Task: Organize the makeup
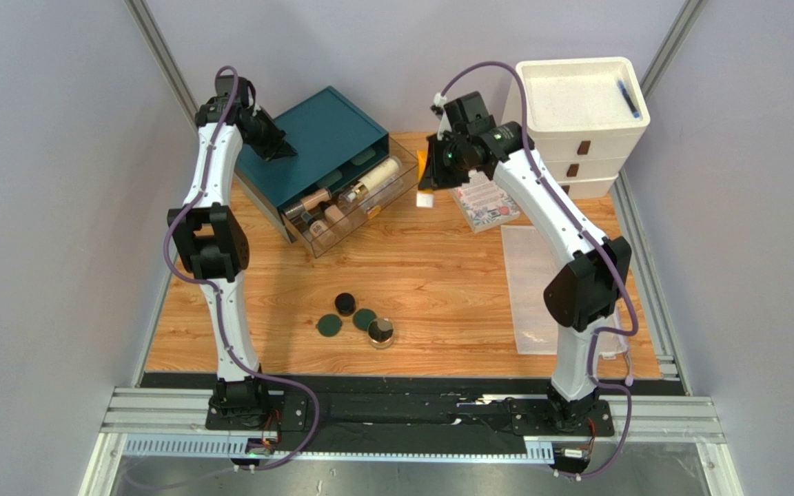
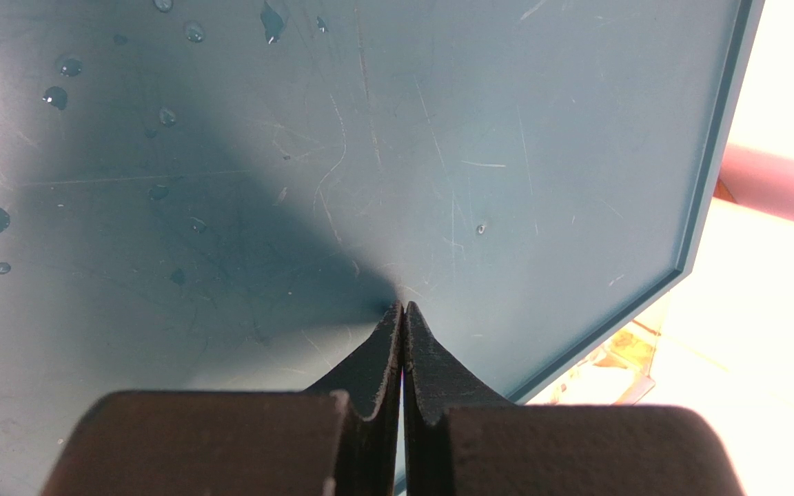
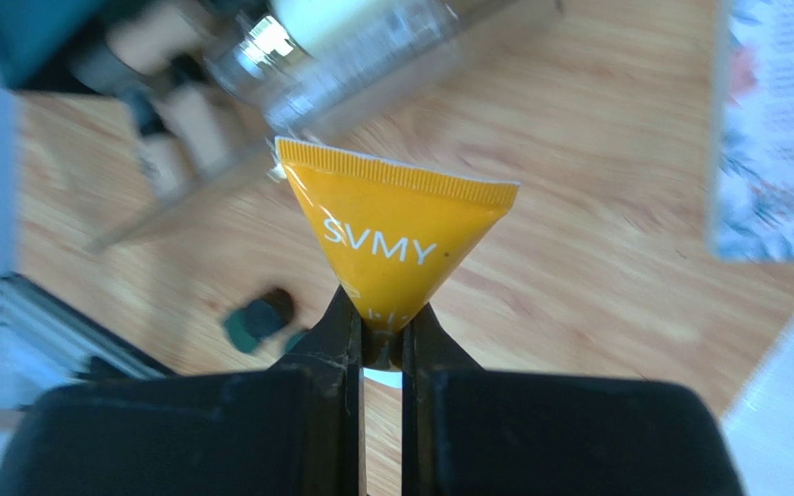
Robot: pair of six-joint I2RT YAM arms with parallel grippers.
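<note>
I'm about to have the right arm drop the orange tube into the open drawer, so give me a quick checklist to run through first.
1. Grip on the orange tube: ok. The right gripper pinches its lower part.
2. Drawer open: ok. It is pulled out of the cabinet.
3. Tube above the drawer: not ok. It hangs just past the drawer's right end.
4. Room inside the drawer: cannot tell. The bottles fill much of it.
5. Cabinet steadied: ok. The left gripper, shut, seems to press on its top.
6. Compacts out of the way: ok. They lie near the table's front.
</note>
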